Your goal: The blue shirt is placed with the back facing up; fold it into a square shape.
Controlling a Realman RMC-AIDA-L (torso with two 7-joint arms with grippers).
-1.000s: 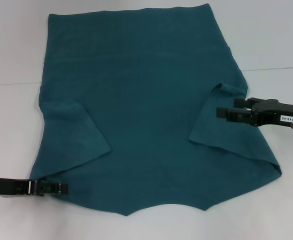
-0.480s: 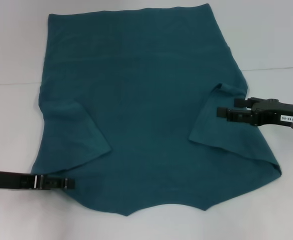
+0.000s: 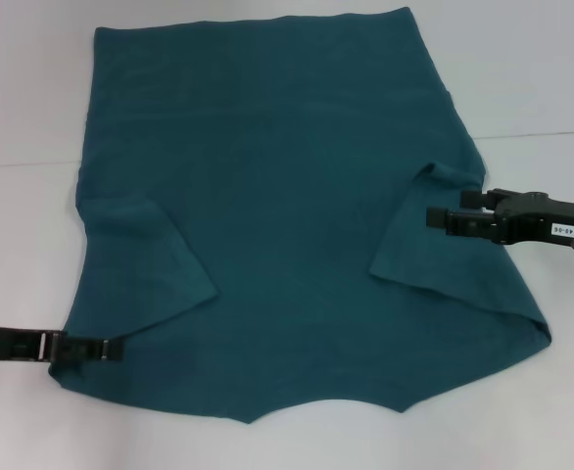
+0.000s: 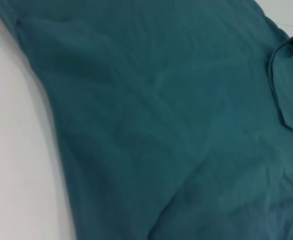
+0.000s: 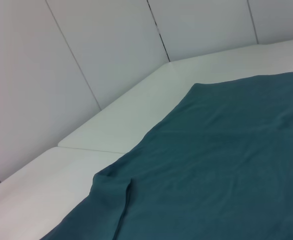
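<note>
The blue shirt (image 3: 287, 215) lies flat on the table (image 3: 542, 69), hem edge far from the robot and shoulder edge near, with both sleeves folded inward onto the body panel. The left gripper (image 3: 111, 348) sits at the near-left corner of the shirt, over its edge. The right gripper (image 3: 439, 219) sits over the right side, above the folded right sleeve (image 3: 419, 235).

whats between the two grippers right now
Only the blue shirt. In the head view its teal back, with both sleeves folded inward, fills the stretch from the left gripper to the right gripper; nothing else lies there.
</note>
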